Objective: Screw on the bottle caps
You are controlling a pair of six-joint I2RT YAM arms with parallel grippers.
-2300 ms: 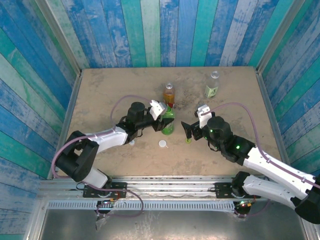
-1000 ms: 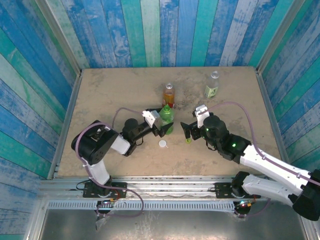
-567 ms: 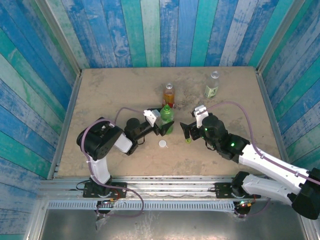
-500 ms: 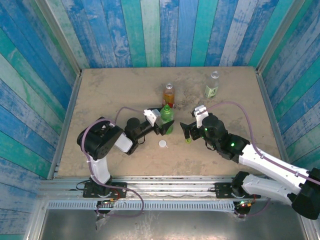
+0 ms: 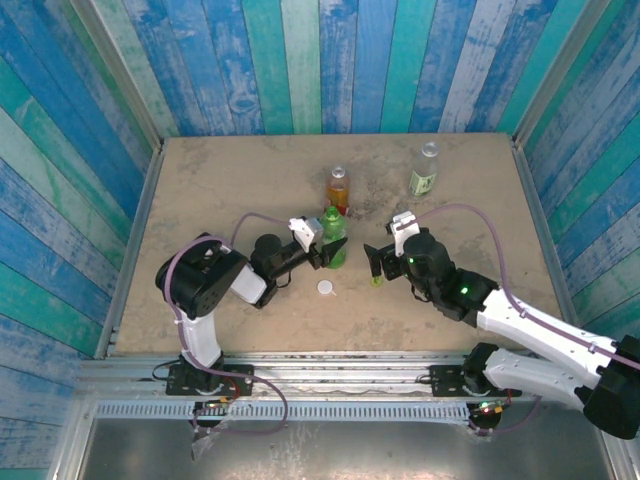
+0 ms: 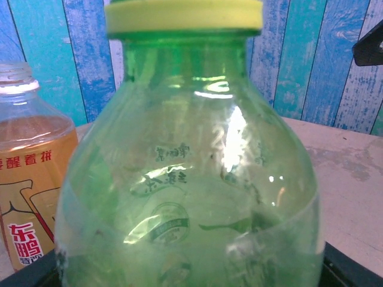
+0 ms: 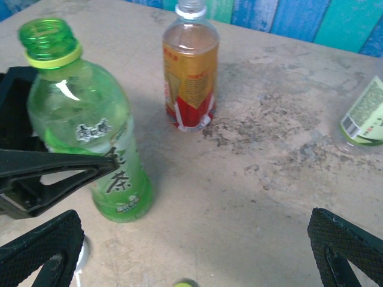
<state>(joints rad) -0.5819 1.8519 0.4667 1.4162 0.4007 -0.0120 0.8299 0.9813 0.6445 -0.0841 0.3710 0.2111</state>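
Note:
The green bottle [image 5: 334,238] stands upright mid-table, its neck open above a yellow-green ring [image 7: 52,57]. My left gripper [image 5: 327,256] is part open around its middle from the left; one black finger [image 7: 60,170] lies across the bottle. The amber bottle [image 5: 339,188] stands just behind it, and the clear bottle with a green label [image 5: 424,170] is at the back right; both are uncapped. A white cap [image 5: 326,288] and a yellow-green cap [image 5: 376,281] lie on the table. My right gripper [image 5: 374,264] hangs open over the yellow-green cap [image 7: 185,283], holding nothing.
The tan table [image 5: 220,190] is walled by blue and green planks on three sides. Bare tabletop lies to the left and at the front right. The amber bottle [image 6: 30,179] stands close behind the green bottle [image 6: 191,179].
My left gripper's jaws have opened slightly around the green bottle. The right arm has barely moved.

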